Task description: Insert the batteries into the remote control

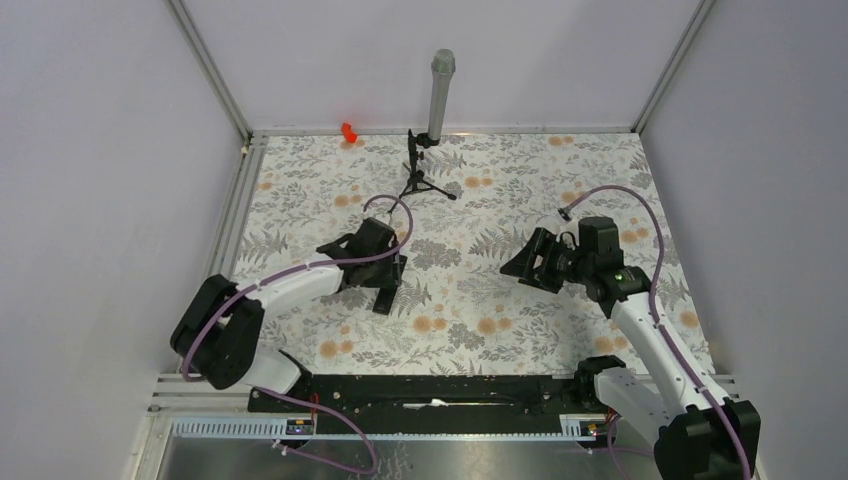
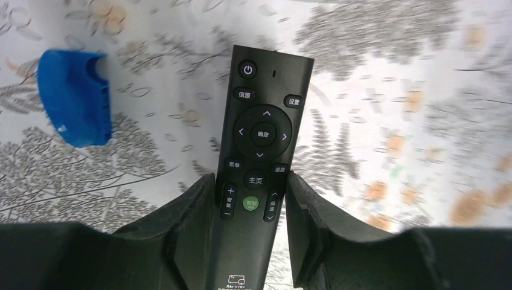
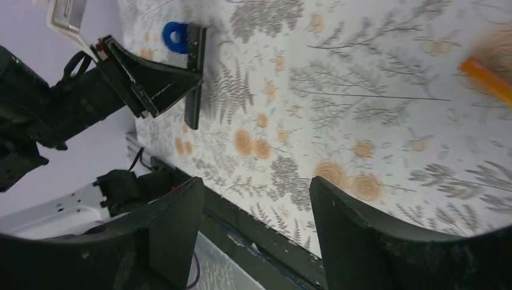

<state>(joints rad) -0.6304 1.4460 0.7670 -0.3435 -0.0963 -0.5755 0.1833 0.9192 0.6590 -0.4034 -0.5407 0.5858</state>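
1. My left pincer (image 2: 250,181) is narrowed around the remote control (image 2: 262,121). Its 2 dark fingers (image 2: 193,208) press against the remote's long sides just below the round direction pad.
2. The remote is a slim black bar, button face up toward my left wrist camera. The power button is at the end farthest from my fingers and a green button sits between them. The lower end runs back out of sight between my fingers.
3. A small blue piece (image 2: 75,96) lies on the flowered table (image 1: 500,200), off to the left of the remote and apart from it.
4. From above, my left arm reaches to the middle left of the table, and one end of the remote sticks out from under the pincer toward the near edge. I cannot tell whether the remote rests on the table or is raised off it.
5. My right pincer (image 3: 256,187) is spread wide with nothing between its fingers, and it sits above the table to the right of centre, well apart from the remote.
6. A blurred orange stick (image 3: 489,78) shows at the right edge of my right wrist view. I cannot tell whether it is a battery.
7. A tiny orange-red thing (image 1: 348,130) sits at the far edge by the back wall, too small to identify.
8. A grey microphone (image 1: 438,90) stands on a small tripod at the far middle.
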